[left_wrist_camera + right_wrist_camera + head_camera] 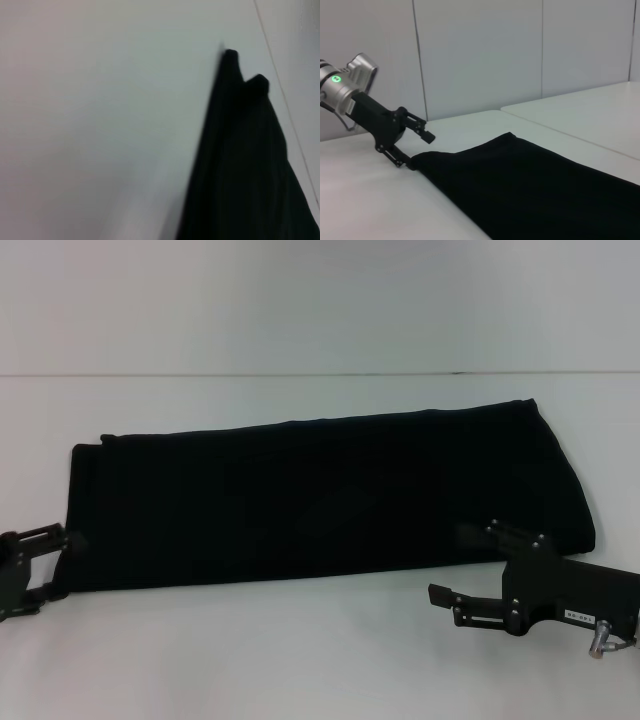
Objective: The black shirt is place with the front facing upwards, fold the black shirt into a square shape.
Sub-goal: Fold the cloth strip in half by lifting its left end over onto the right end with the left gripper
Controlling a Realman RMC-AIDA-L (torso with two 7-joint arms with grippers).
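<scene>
The black shirt (pixel 330 505) lies folded lengthwise. Your left gripper (pixel 62 562), at 8 o'clock, has wide fingers straddling its end; your right gripper (pixel 462 570), at 4, is wide too. Next, close and fold across.

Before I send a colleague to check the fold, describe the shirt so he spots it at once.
On the white table in front of the robot lies the black shirt, folded into a long band across the middle. The left gripper is at its left end, the right gripper near its right front corner. It is the only cloth there, plain black, with no lettering showing.
</scene>
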